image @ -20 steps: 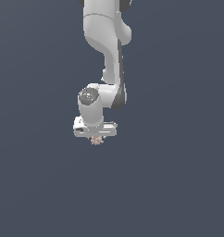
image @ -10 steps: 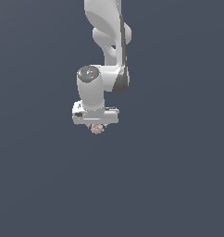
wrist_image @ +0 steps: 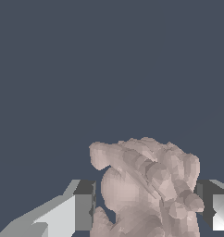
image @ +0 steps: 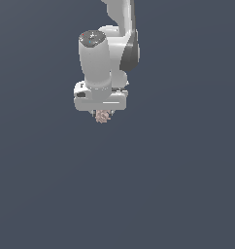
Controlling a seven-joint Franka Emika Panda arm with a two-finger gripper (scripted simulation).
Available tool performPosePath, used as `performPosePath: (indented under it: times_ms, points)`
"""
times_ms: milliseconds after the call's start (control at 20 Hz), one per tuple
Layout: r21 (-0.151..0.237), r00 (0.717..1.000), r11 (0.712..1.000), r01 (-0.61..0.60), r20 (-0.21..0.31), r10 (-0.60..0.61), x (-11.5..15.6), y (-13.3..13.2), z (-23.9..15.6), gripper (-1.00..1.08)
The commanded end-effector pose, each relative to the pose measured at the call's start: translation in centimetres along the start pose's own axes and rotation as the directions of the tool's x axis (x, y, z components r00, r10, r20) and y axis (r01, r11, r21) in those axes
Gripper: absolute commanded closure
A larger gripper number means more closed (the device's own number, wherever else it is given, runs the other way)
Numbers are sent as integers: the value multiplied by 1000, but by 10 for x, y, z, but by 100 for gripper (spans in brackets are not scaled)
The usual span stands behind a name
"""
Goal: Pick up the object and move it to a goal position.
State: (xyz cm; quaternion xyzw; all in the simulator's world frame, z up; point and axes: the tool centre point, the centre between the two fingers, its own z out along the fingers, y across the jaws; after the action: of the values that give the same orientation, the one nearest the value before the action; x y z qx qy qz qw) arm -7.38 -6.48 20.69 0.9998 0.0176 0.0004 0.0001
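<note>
Exterior view: the white Panda arm point(image: 120, 44) hangs straight down, wrist vertical, with its gripper point(image: 102, 115) pointing downward. Its fingers point(wrist_image: 84, 208) are pinched on the lumpy pinkish-beige object point(image: 102, 117), which sits between them just below the hand, against plain grey.

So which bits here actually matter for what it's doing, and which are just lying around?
Part of the job:
- the lumpy pinkish object, held between the fingers
- the white gripper carrying it

Just lying about:
- nothing else shows in either view, only the plain dark grey background
</note>
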Motion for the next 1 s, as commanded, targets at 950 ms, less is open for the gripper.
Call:
performPosePath:
  times_ms: [950]
  points:
    - [0,1000,1000,0,1,0,-66,-18,-176,108]
